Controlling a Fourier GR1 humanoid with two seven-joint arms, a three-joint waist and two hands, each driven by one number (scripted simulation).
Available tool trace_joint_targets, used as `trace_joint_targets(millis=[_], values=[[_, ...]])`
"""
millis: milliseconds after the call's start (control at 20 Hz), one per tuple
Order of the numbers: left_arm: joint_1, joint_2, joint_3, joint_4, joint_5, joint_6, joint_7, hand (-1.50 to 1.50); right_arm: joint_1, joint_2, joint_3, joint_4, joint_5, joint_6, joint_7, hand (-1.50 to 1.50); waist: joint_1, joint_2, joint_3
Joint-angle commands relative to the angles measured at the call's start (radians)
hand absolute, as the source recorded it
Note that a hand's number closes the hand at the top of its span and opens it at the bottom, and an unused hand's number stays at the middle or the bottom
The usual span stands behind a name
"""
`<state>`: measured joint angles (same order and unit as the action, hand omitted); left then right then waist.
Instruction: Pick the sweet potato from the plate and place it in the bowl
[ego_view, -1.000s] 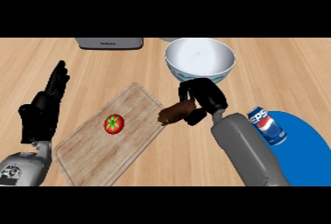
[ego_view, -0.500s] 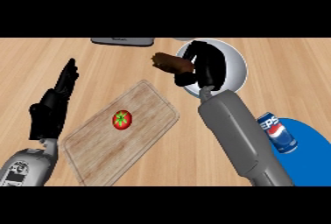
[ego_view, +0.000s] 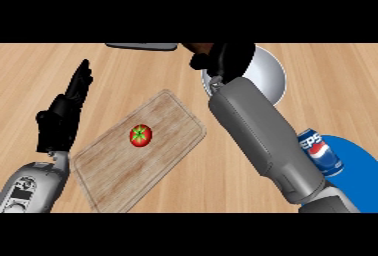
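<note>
Right hand (ego_view: 225, 57): curled round the sweet potato (ego_view: 196, 47), now raised over the bowl (ego_view: 269, 75) rim, held beside the board (ego_view: 140, 150) a second ago; release pending. Left hand (ego_view: 66, 107): open, resting at left. Tomato (ego_view: 141, 135) unmoved on board; cola can (ego_view: 319, 152) on blue plate (ego_view: 358, 165)

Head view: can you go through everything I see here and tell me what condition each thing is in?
Sweet potato: lifted, held over the bowl's rim.
Right hand: curled round the sweet potato.
Left hand: open, fingers straight, holding nothing.
Bowl: upright, partly hidden by the right arm.
Tomato: resting on the cutting board.
Cutting board: lying flat on the counter.
Soda can: lying on the blue plate.
</note>
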<state>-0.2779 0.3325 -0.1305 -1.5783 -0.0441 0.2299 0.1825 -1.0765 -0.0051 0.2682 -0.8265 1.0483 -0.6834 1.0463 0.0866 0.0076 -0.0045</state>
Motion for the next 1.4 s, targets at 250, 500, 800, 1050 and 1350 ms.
trace_joint_targets(millis=[250, 500, 800, 1050, 1350], values=[[-0.008, -0.001, 0.029, -0.001, -0.007, 0.014, 0.024, 0.00, -0.046, 0.005, -0.001, 0.223, 0.211, -0.227, 0.230, 1.50, -0.043, 0.001, 0.003], [0.035, 0.023, 0.064, -0.011, 0.009, -0.008, -0.007, 0.00, -0.069, -0.013, -0.048, 0.337, 0.317, -0.104, 0.248, 1.50, -0.063, -0.005, 0.003], [0.002, -0.011, 0.066, 0.036, -0.008, 0.007, -0.022, 0.00, -0.006, -0.065, -0.113, 0.456, 0.348, -0.208, 0.183, 1.50, -0.065, 0.004, 0.004], [0.038, -0.019, 0.043, 0.002, -0.022, 0.004, -0.024, 0.00, 0.029, -0.102, -0.233, 0.474, 0.247, -0.311, 0.100, 1.50, -0.049, 0.007, 0.006], [0.027, 0.004, 0.067, -0.004, 0.002, -0.034, -0.018, 0.00, 0.087, -0.102, -0.372, 0.428, -0.006, -0.379, -0.240, -1.50, -0.032, 0.017, 0.008]])
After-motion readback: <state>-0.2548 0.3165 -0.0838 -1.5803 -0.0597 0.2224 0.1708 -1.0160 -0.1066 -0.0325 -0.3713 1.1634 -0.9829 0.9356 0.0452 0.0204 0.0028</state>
